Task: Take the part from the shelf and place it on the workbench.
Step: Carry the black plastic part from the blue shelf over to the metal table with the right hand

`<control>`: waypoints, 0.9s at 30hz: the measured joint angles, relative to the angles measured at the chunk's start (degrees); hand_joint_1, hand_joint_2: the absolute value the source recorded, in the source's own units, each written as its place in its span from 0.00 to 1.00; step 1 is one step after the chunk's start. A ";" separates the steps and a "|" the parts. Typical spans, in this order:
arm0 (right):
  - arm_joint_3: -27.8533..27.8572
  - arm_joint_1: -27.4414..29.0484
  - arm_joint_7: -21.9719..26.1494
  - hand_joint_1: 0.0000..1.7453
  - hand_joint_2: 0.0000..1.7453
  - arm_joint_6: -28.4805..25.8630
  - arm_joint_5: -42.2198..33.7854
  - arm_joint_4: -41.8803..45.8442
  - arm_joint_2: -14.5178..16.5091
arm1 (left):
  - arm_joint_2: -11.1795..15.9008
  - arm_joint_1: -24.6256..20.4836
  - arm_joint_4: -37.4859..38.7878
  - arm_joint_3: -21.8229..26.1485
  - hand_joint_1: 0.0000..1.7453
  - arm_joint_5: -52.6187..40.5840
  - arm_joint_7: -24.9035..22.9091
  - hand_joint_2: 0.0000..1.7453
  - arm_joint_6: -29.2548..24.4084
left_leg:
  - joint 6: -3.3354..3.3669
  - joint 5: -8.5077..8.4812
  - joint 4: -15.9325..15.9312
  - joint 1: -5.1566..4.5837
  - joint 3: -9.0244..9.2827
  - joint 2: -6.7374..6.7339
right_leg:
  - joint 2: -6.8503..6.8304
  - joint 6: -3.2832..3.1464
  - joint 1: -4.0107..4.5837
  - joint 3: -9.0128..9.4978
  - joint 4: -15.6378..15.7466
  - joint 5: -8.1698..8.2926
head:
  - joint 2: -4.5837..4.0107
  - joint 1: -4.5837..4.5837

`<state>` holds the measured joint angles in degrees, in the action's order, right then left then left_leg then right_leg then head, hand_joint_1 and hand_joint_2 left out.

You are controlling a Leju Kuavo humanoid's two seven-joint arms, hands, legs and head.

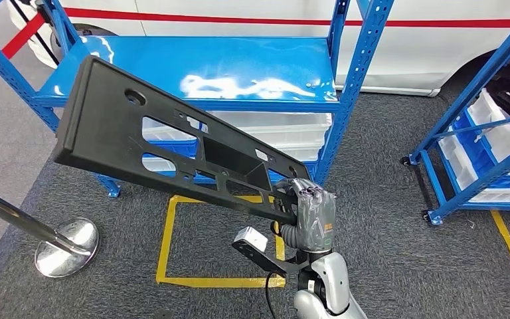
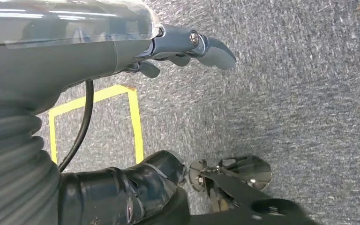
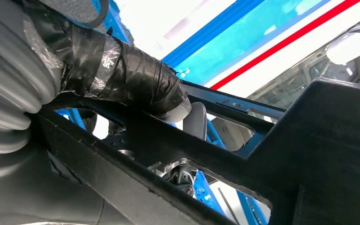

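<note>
- A chrome stanchion (image 1: 56,244) stands at the far left on the grey carpet (image 1: 385,199), its round base near a yellow taped square (image 1: 172,239) on the floor.
- The left hand (image 2: 187,44) hangs over the carpet in its wrist view; its fingers (image 2: 215,49) lie stretched out, slightly apart, and hold nothing.
- The part (image 1: 166,143), a long black plastic panel with cut-out windows and round holes, is held up in the air in front of the shelf, touching no surface. It slopes from its high far end at the left down toward the right hand.
- Behind it stands the blue metal shelf (image 1: 206,66); its glossy top board is bare, and white bins (image 1: 285,129) sit on the level below.
- The right hand (image 1: 312,212) grips the panel's lower right end. In the right wrist view the taped thumb (image 3: 136,84) presses across one of the panel's ribs while grey fingers (image 3: 194,119) close from the other side, pinching the part (image 3: 309,154) between them.
- A white vehicle body (image 1: 372,40) with a red stripe runs behind the shelf.
- At the far right, a second blue rack (image 1: 478,146) carries white bins.
</note>
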<state>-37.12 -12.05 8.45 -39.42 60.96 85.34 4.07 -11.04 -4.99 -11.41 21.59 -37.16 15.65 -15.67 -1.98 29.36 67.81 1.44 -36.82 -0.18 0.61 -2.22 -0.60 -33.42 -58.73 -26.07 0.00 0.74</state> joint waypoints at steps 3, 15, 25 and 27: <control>0.13 0.03 0.15 0.98 1.00 -0.06 -0.25 0.05 0.02 | 0.08 -0.03 0.00 0.11 0.00 -0.10 -0.01 1.00 0.02 | 0.40 -2.38 -8.78 0.03 4.74 1.22 | 0.67 0.93 -0.01 -0.68 -0.80 -0.02 | 0.00 0.01; 1.73 0.90 1.35 0.98 1.00 -0.12 -1.02 0.77 -0.13 | 0.20 0.00 0.00 0.69 0.00 -0.51 -0.01 1.00 0.02 | 3.14 -3.79 -10.00 -0.27 3.95 -1.32 | -0.46 3.11 -0.19 -5.31 -11.66 -4.24 | 0.00 0.12; 3.96 1.63 3.29 0.98 1.00 -0.13 -1.87 2.51 -0.11 | 0.20 -0.12 0.00 0.78 0.00 -0.81 0.01 1.00 0.11 | 0.46 0.84 -3.21 -0.44 0.91 -0.98 | -0.65 0.01 0.07 -0.60 -0.60 -0.16 | 0.00 0.06; 4.04 1.80 3.49 0.98 1.00 -0.13 -2.00 2.54 -0.11 | 0.21 -0.06 0.00 0.79 0.00 -0.85 0.00 1.00 0.13 | 0.27 4.34 4.37 -0.42 -2.34 -0.49 | -0.15 -0.25 0.25 -0.88 -0.64 0.02 | 0.00 0.05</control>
<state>-33.08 -10.25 11.93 -39.55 58.96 87.88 3.96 -10.82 -5.05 -11.41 22.39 -38.01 15.65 -15.54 -1.72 33.70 72.18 1.02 -39.16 -0.67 0.46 -2.46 -0.35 -34.29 -59.37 -26.05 0.00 0.79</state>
